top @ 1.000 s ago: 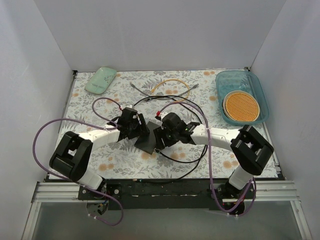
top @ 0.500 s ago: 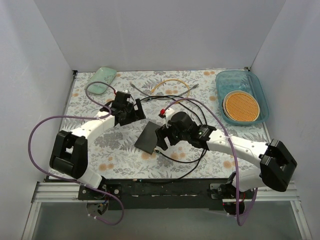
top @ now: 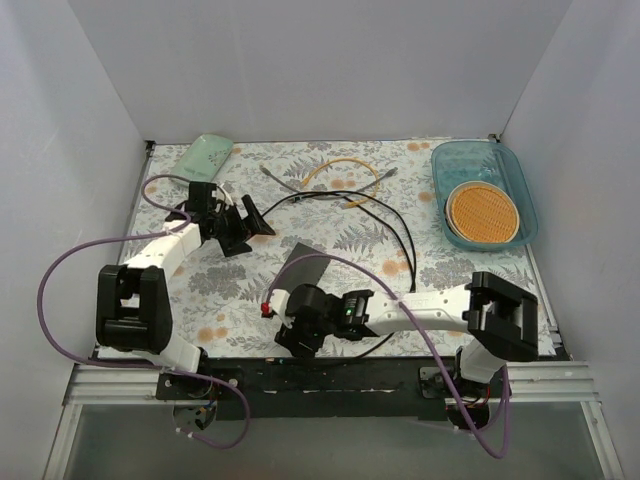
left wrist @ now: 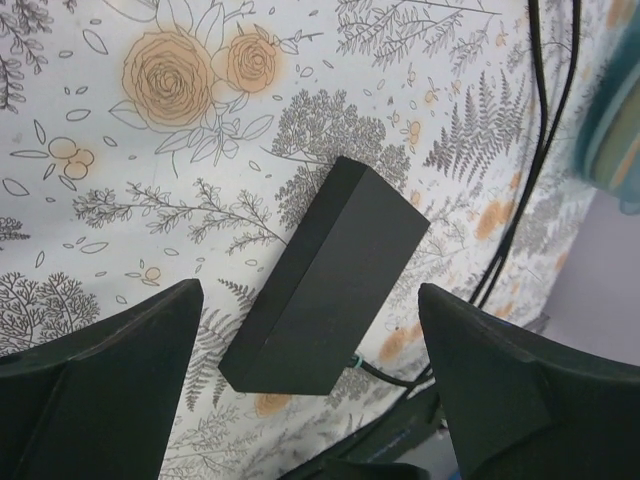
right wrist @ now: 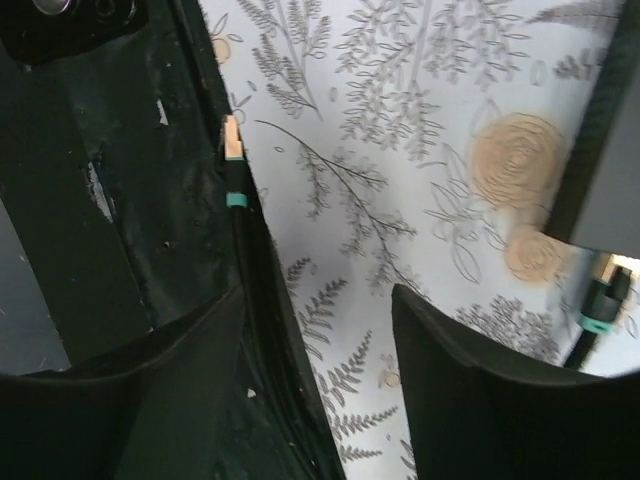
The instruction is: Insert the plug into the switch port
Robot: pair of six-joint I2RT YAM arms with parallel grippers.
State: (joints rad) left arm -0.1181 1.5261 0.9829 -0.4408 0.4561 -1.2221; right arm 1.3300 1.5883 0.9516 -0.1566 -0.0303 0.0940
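Observation:
The switch [top: 305, 272], a flat dark box, lies on the flowered cloth in the middle of the table. It also shows in the left wrist view [left wrist: 330, 275] and at the right edge of the right wrist view [right wrist: 612, 190]. A black plug with a teal collar [right wrist: 600, 302] sits at the switch's near edge, also seen in the left wrist view [left wrist: 352, 362]. My left gripper [top: 250, 228] is open and empty, back and left of the switch. My right gripper [top: 292, 340] is open and empty, over the table's front edge in front of the switch.
The black cable [top: 395, 235] loops over the cloth right of the switch. A yellow cable [top: 345, 163] and a grey cable [top: 283, 180] lie at the back. A green oval object [top: 203, 158] lies back left. A teal tray [top: 512, 172] holding an orange disc [top: 482, 212] stands back right. The black base rail [right wrist: 110, 200] runs along the front.
Both grippers have drawn away from the switch. The left one moved back and to the left. The right one swung forward to the front edge. The switch stays on the cloth.

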